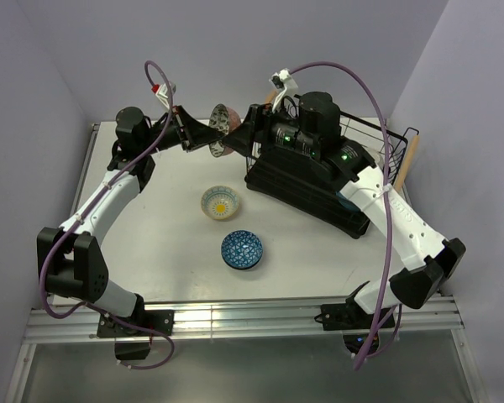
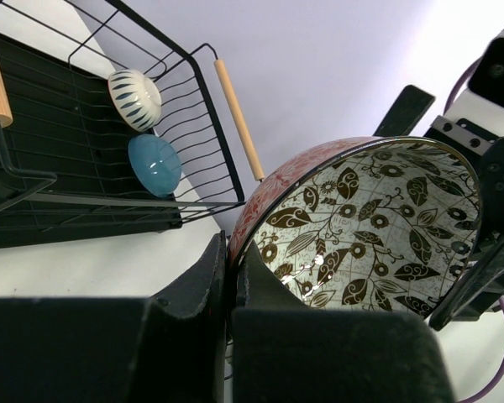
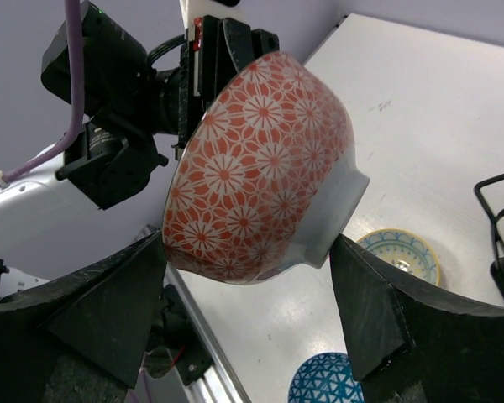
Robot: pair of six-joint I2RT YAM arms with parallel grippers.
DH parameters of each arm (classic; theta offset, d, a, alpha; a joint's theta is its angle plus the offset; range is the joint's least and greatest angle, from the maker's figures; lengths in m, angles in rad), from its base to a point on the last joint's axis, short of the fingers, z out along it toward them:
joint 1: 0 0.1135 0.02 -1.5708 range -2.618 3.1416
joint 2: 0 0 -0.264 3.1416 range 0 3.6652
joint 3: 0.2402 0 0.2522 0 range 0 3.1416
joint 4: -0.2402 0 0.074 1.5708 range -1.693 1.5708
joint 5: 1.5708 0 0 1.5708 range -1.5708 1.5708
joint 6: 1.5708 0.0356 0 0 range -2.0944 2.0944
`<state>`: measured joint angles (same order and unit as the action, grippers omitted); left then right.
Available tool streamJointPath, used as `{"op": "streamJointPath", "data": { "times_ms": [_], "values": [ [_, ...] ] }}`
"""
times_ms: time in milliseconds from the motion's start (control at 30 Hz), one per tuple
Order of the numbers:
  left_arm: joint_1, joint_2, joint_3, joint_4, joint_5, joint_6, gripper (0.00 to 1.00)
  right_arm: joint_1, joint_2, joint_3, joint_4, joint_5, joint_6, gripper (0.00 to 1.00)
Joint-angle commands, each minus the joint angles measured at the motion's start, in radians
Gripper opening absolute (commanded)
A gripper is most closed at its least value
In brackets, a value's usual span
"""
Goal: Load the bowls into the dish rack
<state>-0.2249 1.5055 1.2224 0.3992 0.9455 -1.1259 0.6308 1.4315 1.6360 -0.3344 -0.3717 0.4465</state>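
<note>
Count: one rack point(image 1: 307, 191), five bowls, two arms.

- Rack: on the table point(image 1: 151, 243), far right; holds two bowls on edge, the striped bowl point(image 2: 134, 98) above the teal bowl point(image 2: 154, 164).
- Table: yellow bowl point(image 1: 220, 202) and blue bowl point(image 1: 242, 250), both upright, near each other, left of the rack.
- In the air: red bowl point(image 3: 260, 168), tilted on its side, just left of the rack's far corner.

Left gripper point(image 2: 233, 270): jaws narrow, pinching the red bowl's rim, one finger inside and one outside.

Right gripper point(image 3: 248, 252): jaws wide, one finger on each side of the red bowl's outer wall. Contact with the bowl cannot be determined.

Pose: the left arm extends up the left side of the table, wrist turned right. The right arm arches over the rack, wrist pointing left. The grippers face each other at the red bowl.
</note>
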Motion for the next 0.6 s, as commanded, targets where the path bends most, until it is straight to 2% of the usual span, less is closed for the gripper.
{"op": "streamJointPath", "data": {
  "times_ms": [0, 167, 300, 367, 467, 500, 533, 567],
  "values": [
    [-0.01, -0.044, 0.014, 0.101, 0.003, -0.034, 0.0, 0.006, 0.007, -0.008, 0.04, -0.03, 0.029, 0.84],
    [-0.016, -0.047, 0.022, 0.072, -0.002, -0.009, 0.0, 0.006, 0.017, -0.008, 0.028, -0.027, 0.035, 0.83],
    [-0.016, -0.045, 0.017, 0.066, -0.002, -0.002, 0.0, 0.004, 0.006, -0.024, 0.046, -0.016, 0.035, 0.69],
    [-0.017, -0.044, 0.014, 0.066, -0.004, -0.002, 0.0, -0.002, -0.008, -0.031, 0.061, -0.018, 0.037, 0.59],
    [-0.017, -0.041, 0.015, 0.058, -0.004, 0.008, 0.0, -0.014, -0.016, -0.039, 0.075, -0.035, 0.037, 0.34],
    [-0.016, -0.039, 0.017, 0.046, -0.004, 0.012, 0.01, -0.019, -0.016, -0.041, 0.08, -0.044, 0.037, 0.12],
    [-0.016, -0.037, 0.019, 0.035, -0.004, 0.017, 0.06, -0.025, -0.016, -0.039, 0.083, -0.062, 0.038, 0.0],
    [-0.016, -0.036, 0.022, 0.029, -0.002, 0.023, 0.13, -0.031, -0.017, -0.038, 0.081, -0.071, 0.035, 0.0]
  ]
}}
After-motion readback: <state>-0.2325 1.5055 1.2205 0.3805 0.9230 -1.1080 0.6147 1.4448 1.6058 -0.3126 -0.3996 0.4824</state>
